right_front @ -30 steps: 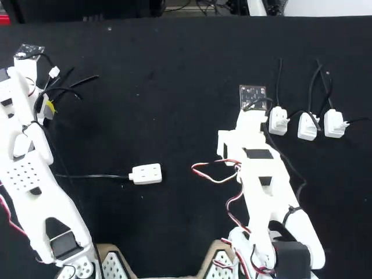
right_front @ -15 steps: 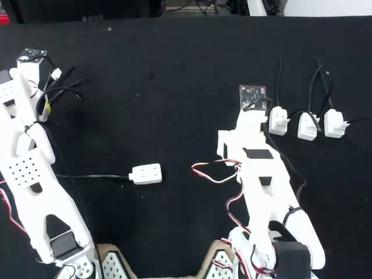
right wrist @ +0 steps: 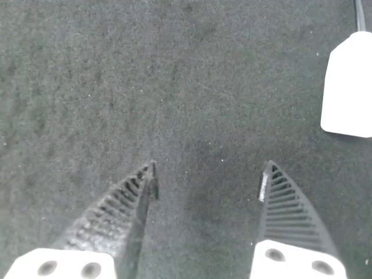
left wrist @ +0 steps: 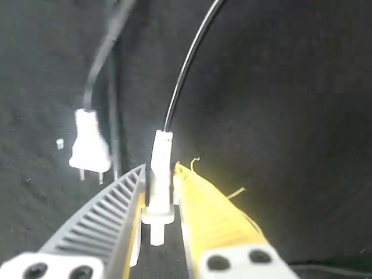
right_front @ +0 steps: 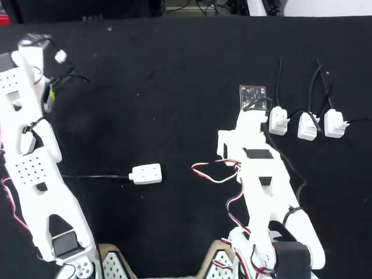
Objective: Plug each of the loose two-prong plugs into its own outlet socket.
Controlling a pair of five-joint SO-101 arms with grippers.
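The black tabletop (right_front: 174,70) carries all items.

The left arm (right_front: 32,168) stands along the left edge of the tabletop and extends to its far left corner. The right arm (right_front: 258,168) stands right of centre, with its wrist just beside the row of sockets.

Three white outlet sockets (right_front: 306,127) lie side by side at the right of the tabletop, each on its own black cord running toward the far edge. They sit close together; contact between them cannot be confirmed. A separate white socket block (right_front: 145,174) lies near the middle of the tabletop, well apart from the row, and its black cord runs off toward the left arm.

Left gripper (left wrist: 160,171): the jaws, one grey and one yellow, are clamped on a white plug (left wrist: 161,151). The plug sits upright between them, and its black cord (left wrist: 189,64) arcs away above the tabletop.

A second plug (left wrist: 89,148), white with two prongs visible, lies flat on the tabletop near the held one and apart from it, with its own dark cord trailing off.

Right gripper (right wrist: 210,168): the jaws stand wide apart, holding nothing, over bare tabletop. One white socket body (right wrist: 349,87) lies off to one side of them, not touching either jaw.
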